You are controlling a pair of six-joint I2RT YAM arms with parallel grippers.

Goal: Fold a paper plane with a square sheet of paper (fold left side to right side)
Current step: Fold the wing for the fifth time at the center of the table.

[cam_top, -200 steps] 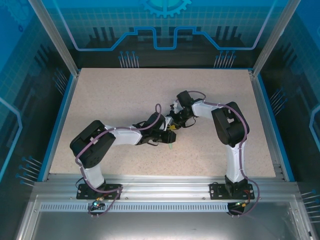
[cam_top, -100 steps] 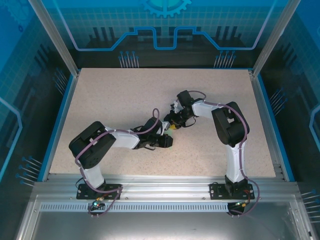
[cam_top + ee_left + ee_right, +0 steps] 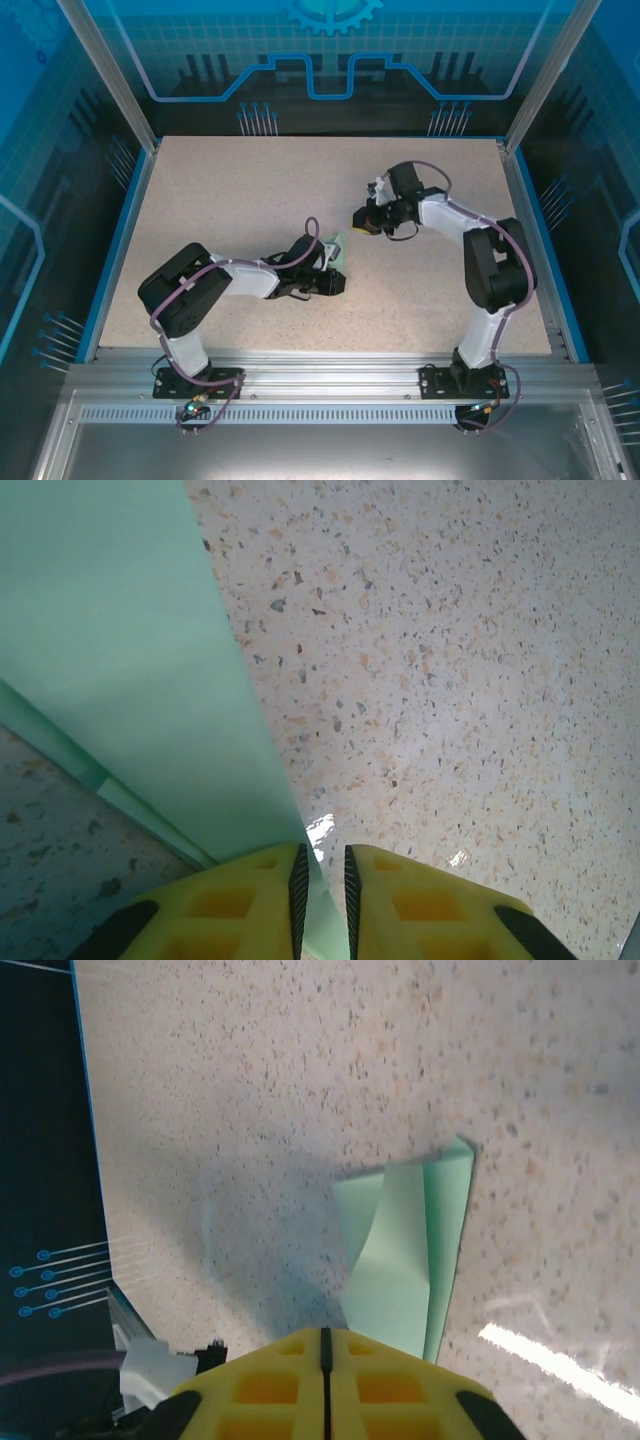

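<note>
Sheet of paper [image 3: 130, 660] was loose at slightly open left jaws (one flap standing up from tabletop [image 3: 220, 200]). Right jaws were clenched empty, apart from it.

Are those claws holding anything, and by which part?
The left gripper is slightly open at the green paper, not holding it; the right gripper is shut, holding nothing.

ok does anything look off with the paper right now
The paper is not lying flat: one folded flap seems to bow up off the table, near the left pincer. No tear shows.
</note>
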